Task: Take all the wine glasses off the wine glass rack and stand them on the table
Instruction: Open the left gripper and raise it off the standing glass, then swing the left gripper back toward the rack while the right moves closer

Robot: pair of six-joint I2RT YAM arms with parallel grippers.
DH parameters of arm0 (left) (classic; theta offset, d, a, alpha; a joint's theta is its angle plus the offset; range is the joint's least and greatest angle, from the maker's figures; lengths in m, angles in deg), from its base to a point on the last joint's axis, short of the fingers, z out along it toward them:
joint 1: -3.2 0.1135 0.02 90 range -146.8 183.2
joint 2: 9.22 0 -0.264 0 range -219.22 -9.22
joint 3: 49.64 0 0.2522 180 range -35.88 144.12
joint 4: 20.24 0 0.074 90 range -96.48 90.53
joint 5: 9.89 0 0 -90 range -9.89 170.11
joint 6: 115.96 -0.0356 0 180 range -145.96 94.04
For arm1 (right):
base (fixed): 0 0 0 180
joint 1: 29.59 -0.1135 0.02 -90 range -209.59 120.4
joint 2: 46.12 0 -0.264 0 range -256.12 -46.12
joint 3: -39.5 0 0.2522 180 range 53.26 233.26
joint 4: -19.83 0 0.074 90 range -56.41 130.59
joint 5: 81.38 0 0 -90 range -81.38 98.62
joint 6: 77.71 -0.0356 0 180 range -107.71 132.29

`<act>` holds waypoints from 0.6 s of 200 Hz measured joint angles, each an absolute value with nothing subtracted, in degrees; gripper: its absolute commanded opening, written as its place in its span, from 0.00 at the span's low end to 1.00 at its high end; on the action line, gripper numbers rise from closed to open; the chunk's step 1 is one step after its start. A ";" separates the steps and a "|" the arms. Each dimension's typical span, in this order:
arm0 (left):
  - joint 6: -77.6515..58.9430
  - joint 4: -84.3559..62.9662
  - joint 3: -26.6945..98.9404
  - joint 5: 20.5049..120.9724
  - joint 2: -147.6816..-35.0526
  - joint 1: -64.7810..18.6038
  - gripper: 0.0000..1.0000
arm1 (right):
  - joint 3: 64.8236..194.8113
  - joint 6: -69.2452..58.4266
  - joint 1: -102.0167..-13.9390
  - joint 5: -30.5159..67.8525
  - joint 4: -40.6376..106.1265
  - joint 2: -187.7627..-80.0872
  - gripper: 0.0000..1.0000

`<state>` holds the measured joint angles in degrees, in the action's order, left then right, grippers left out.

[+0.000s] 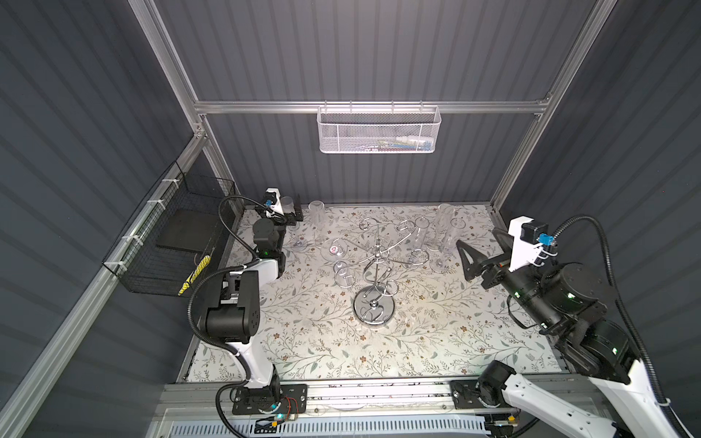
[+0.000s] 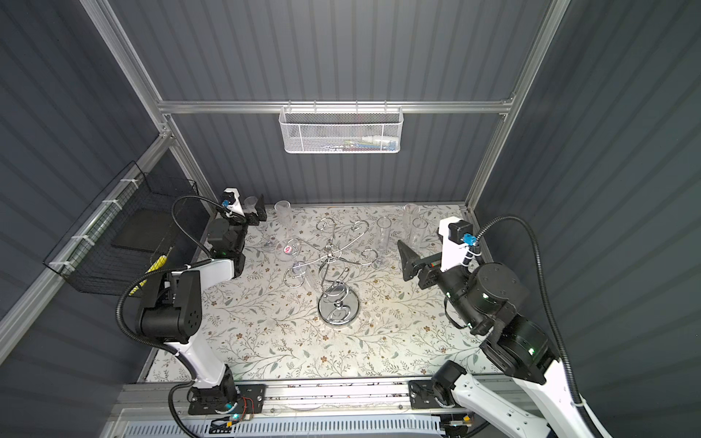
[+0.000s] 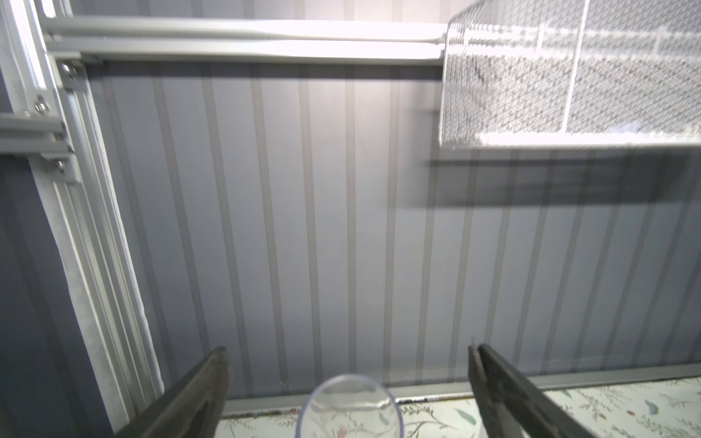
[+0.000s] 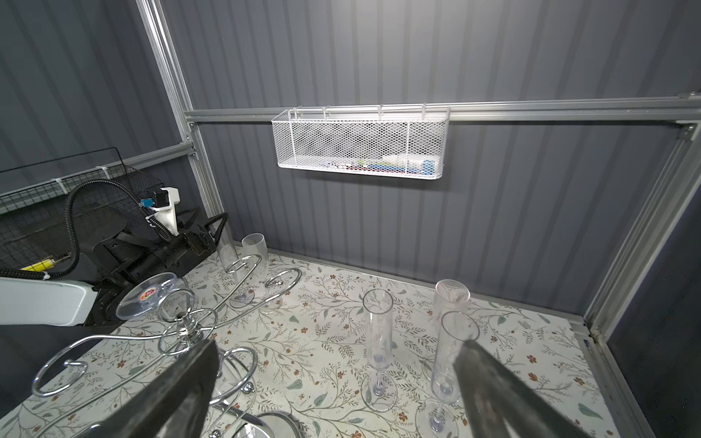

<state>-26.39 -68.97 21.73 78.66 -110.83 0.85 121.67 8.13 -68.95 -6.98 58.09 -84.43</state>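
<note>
We see the wine glass rack (image 1: 374, 265) standing mid-worktop (image 1: 417, 341), with a wine glass (image 1: 335, 250) hanging from its left side. Far left of the rack, our left gripper (image 1: 287, 212) straddles a tall glass (image 1: 286, 204), jaws apart. To the rack's right, the right gripper (image 1: 478, 237) gapes wide.

You can read no text in any view. The small round sticker (image 4: 148, 294) on the foot of the hanging wine glass (image 4: 129, 308) shows pink print, too small to make out.

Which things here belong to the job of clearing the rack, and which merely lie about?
Job: wine glass rack; sticker-footed flute hanging on it; standing flutes; left pincer; right pincer.
Lying about: white mesh basket; black wire basket.
</note>
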 measured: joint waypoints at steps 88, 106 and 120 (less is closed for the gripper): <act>-21.14 -35.03 37.79 81.21 -91.00 0.85 1.00 | 131.30 4.00 -68.95 -5.14 63.99 -88.73 0.99; -16.70 -23.91 40.57 82.77 -85.47 0.85 1.00 | 131.39 2.49 -68.95 -4.55 65.52 -89.19 0.99; -12.62 -15.80 41.55 82.85 -80.69 0.85 1.00 | 131.24 1.50 -68.95 -3.48 66.02 -89.11 0.99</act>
